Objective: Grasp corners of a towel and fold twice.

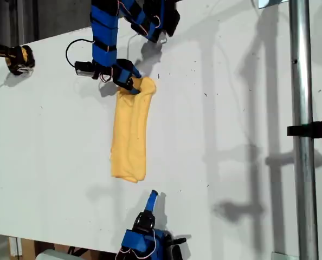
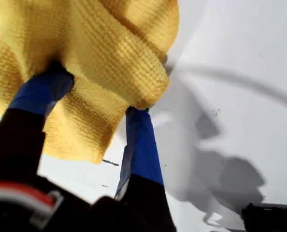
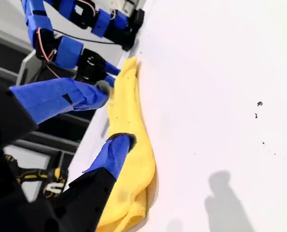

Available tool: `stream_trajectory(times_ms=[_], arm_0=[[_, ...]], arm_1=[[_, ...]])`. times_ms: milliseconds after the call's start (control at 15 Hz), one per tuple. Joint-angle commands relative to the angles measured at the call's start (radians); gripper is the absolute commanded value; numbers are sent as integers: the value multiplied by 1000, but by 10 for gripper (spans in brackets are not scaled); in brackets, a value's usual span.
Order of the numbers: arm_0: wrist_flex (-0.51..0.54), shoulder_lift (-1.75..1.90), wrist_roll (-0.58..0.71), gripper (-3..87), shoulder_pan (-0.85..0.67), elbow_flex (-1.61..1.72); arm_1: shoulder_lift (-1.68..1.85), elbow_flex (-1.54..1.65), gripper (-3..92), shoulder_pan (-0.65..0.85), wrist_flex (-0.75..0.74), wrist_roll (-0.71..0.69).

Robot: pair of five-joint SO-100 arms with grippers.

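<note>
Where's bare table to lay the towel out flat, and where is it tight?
Widest bare patch: between the towel and the metal pole on the exterior view's right. Another lies on that view's left, below the yellow tool. Crowded at the towel's ends, by my first claw and my second claw.

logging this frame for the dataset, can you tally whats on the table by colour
yellow-orange: 1, the towel, bunched into a long strip
blue: 2, my first claw on the towel's far end and my second claw, near the exterior view's bottom edge, off the cloth
black and yellow: 1, an object at the exterior view's left edge
total: 4
</note>
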Motion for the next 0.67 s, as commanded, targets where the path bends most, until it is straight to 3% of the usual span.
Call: stream_trajectory(times_ms=[0, 200, 400, 600], arm_0=[[2, 8, -14, 153, -20, -9], [2, 8, -17, 151, -20, -12], [2, 8, -20, 151, -18, -14], [2, 8, -20, 149, -15, -20]], arm_1=[[-31, -77, 211, -17, -43, -6], [-67, -118, 150, -15, -61, -12], [-32, -114, 17, -5, -72, -23], [175, -74, 2, 31, 78, -23]])
